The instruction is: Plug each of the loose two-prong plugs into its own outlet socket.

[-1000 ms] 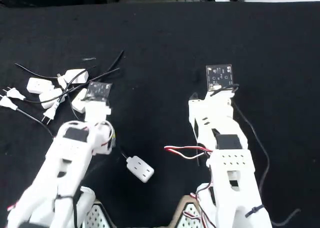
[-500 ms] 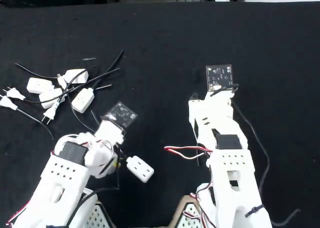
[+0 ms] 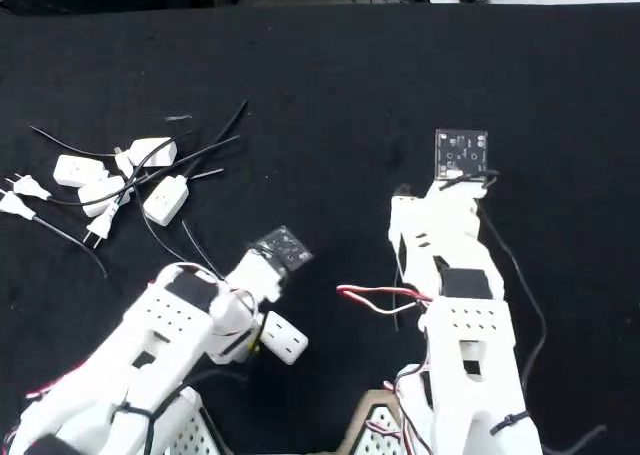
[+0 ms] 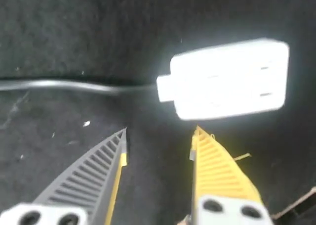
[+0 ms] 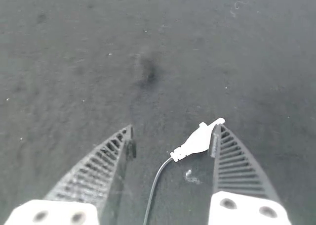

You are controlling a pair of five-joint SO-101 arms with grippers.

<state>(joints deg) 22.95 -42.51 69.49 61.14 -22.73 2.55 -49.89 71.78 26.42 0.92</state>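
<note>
One white rectangular outlet block [image 4: 229,79] with a thin cord lies on the black cloth table [image 3: 330,85], just beyond the left gripper [image 4: 160,132] — jaws spread, gripping nothing. A small white two-prong plug [image 5: 197,138] lies on the table below the fingers of the right gripper [image 5: 173,127] — wide apart, not clamped. More white outlet blocks and corded plugs [image 3: 110,175] sit tangled on the left arm's side of the table, well apart from both.

I read soft, even light over the black counter [image 3: 320,75] in the high view, white arm shells [image 3: 462,327] bright against it, outlet socket [image 4: 229,79] glaring to near-featureless white with a halo in my left wrist view, counter paler, flat grey in the right wrist view
</note>
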